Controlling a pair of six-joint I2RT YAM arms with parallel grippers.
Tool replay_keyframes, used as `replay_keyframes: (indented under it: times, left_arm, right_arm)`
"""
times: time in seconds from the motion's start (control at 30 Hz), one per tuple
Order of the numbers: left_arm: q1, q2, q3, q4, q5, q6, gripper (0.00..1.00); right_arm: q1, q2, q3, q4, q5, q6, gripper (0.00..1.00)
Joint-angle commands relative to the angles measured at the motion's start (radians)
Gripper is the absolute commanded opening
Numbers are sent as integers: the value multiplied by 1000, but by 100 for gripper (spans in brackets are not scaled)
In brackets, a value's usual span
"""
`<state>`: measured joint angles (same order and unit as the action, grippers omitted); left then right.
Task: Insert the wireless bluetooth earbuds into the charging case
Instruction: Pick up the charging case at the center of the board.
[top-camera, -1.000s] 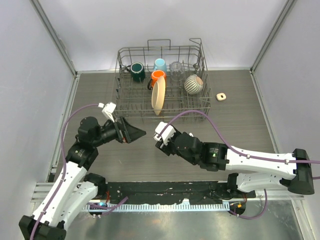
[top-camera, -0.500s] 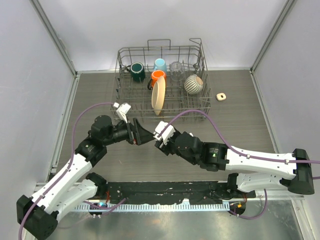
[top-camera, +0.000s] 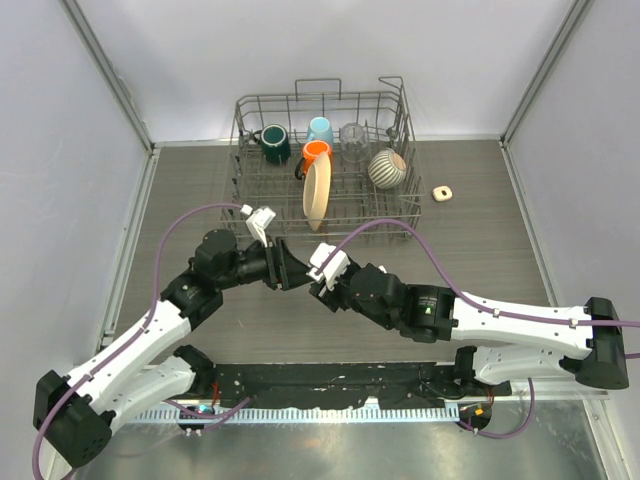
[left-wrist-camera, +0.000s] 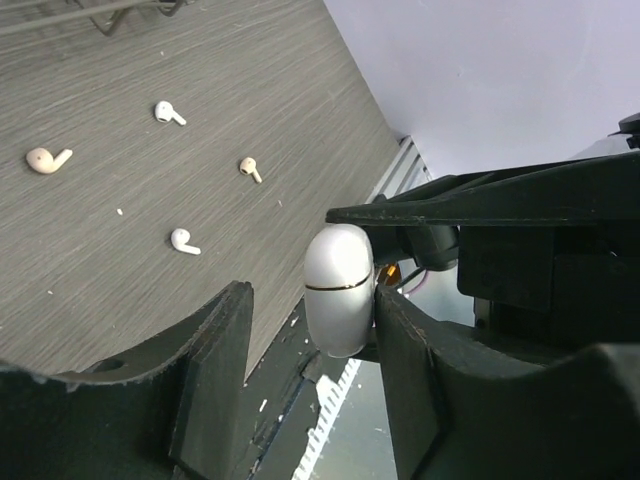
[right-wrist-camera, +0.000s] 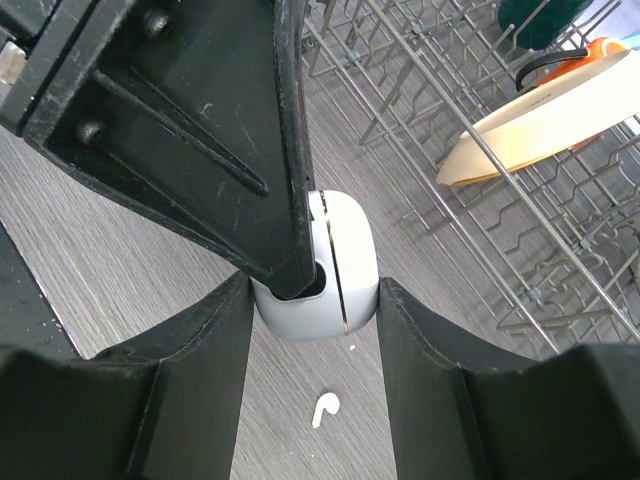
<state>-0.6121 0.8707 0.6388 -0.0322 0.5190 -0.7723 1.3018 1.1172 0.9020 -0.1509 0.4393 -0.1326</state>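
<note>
My right gripper (right-wrist-camera: 315, 290) is shut on the white charging case (right-wrist-camera: 345, 260), which hangs above the table with its lid seam closed. My left gripper (left-wrist-camera: 310, 300) faces it. One left finger (left-wrist-camera: 420, 380) touches the case (left-wrist-camera: 338, 285), while the other stands a gap away. In the top view both grippers meet mid-table, the left (top-camera: 298, 272) and the right (top-camera: 322, 283). On the table lie white earbuds (left-wrist-camera: 165, 112) (left-wrist-camera: 183, 240) and beige-tinted ones (left-wrist-camera: 47, 158) (left-wrist-camera: 249, 168). One white earbud (right-wrist-camera: 324, 409) lies below the case.
A wire dish rack (top-camera: 238, 150) at the back holds mugs, a striped bowl (top-camera: 387, 168) and a tan plate (top-camera: 316, 195). A beige-tinted case (top-camera: 443, 193) lies to the right of the rack. Grey walls close in both sides.
My left arm swung right toward the right gripper, and its jaws narrowed around the held case. The right arm and the case stayed still.
</note>
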Motion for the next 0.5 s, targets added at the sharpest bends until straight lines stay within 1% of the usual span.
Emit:
replay_keyframes:
  times: [0.0,0.03,0.1,0.13,0.17,0.23,0.27,0.3,0.37,0.4,0.43,0.47]
  left_arm:
    - [-6,10,38,67,25,24,53]
    - [-8,8,38,72,30,24,51]
    - [-9,11,39,78,42,27,44]
    - [-9,14,39,80,53,27,37]
    - [-11,17,41,80,55,28,26]
    - [-11,22,41,81,61,31,15]
    - [-11,24,41,81,61,33,6]
    - [-11,24,41,83,62,34,1]
    - [-11,25,41,83,65,36,0]
    - [-11,27,41,83,67,36,0]
    - [-11,24,41,81,62,39,0]
    - [-12,19,39,81,50,44,0]
  right_arm:
    - [10,-25,8,68,-8,8,1]
    - [10,-23,6,70,-10,8,1]
    - [10,-25,6,73,-13,10,1]
    - [10,-25,6,76,-17,13,2]
    - [8,-26,5,77,-20,13,2]
    - [8,-28,3,83,-25,14,2]
    - [10,-30,3,83,-24,16,2]
    - [8,-30,2,85,-25,17,4]
    - [8,-34,0,91,-16,21,4]
    - [10,-34,-3,97,-13,22,7]
    - [8,-37,-3,100,-8,25,14]
    - [8,-42,-5,105,7,33,23]
